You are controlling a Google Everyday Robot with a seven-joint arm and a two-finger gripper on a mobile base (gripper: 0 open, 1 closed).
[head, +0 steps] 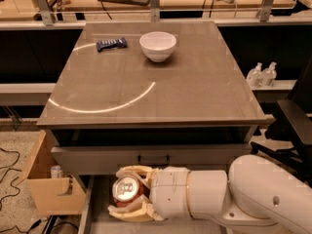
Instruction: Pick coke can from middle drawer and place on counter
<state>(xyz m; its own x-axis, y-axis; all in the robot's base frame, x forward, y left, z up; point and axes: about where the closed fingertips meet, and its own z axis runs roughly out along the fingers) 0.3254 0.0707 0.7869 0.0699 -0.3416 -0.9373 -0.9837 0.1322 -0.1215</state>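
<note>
The coke can [126, 189], red-brown with a silver top and pull tab, sits between the pale fingers of my gripper [126, 191] at the bottom of the camera view. The gripper is shut on the can and holds it above the open middle drawer [97, 204], just in front of the grey drawer front with the dark loop handle [153, 159]. My white arm [234, 199] reaches in from the lower right. The glossy grey-brown counter [195, 87] with a curved light streak lies above and behind.
A white bowl [157, 45] and a dark blue snack bar [111, 44] lie at the counter's back. An open cardboard box [46, 189] with a small pale can [56, 171] stands lower left. Two bottles [262, 74] and a black chair [292, 126] are at right.
</note>
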